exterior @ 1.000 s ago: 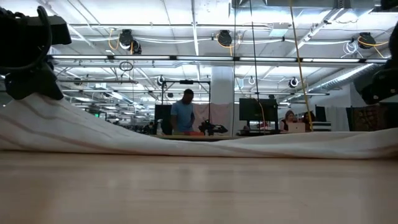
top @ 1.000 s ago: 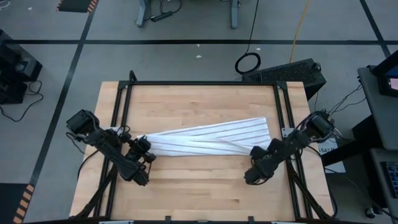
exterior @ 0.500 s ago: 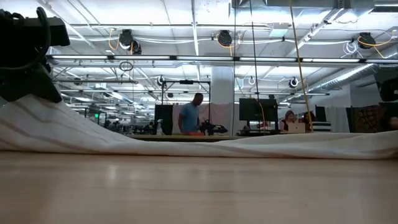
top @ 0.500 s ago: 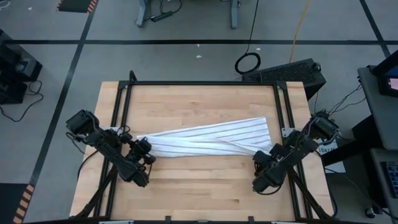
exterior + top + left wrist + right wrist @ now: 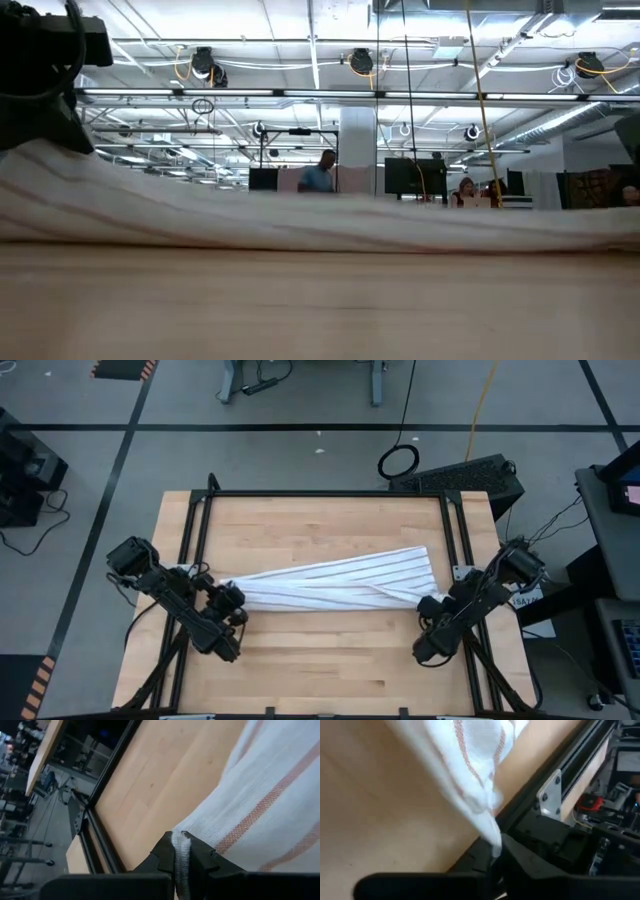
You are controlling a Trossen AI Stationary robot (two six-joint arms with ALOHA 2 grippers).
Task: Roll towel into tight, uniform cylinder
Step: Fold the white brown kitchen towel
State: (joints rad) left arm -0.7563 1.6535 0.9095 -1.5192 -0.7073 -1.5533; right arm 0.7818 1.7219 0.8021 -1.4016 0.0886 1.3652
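The white striped towel (image 5: 340, 582) lies as a long, partly twisted band across the middle of the wooden table (image 5: 320, 660). My left gripper (image 5: 228, 598) is shut on its left end. My right gripper (image 5: 437, 610) is shut on the near corner of its right end. In the low view the towel (image 5: 300, 215) stretches across the whole width. It is highest at the left, under my left gripper (image 5: 45, 120). The wide far part of the towel's right end (image 5: 415, 565) rests flat on the wood. My left gripper pinches a bunched edge (image 5: 181, 851) at the towel's left end between its two fingers; how many layers, I cannot tell. The fingers slant down from the table's left side. That end is held off the wood, and the cloth slopes away from it. My right gripper pinches the tip of the towel's near right corner (image 5: 494, 840) between its two fingers. It slants down from the table's right near side. The cloth narrows to a point at the fingers and is drawn taut from there, lifted off the wood.
Black frame rails run along the table's left side (image 5: 195, 560) and right side (image 5: 462, 550), close behind each gripper. A black case (image 5: 470, 475) sits past the far right corner. People (image 5: 320, 178) are in the room beyond the table.
My right gripper has moved toward the table's right edge, drawing the towel's near right corner out with it. In the low view the towel's middle now stands higher than before. My left gripper has kept its hold at the left end.
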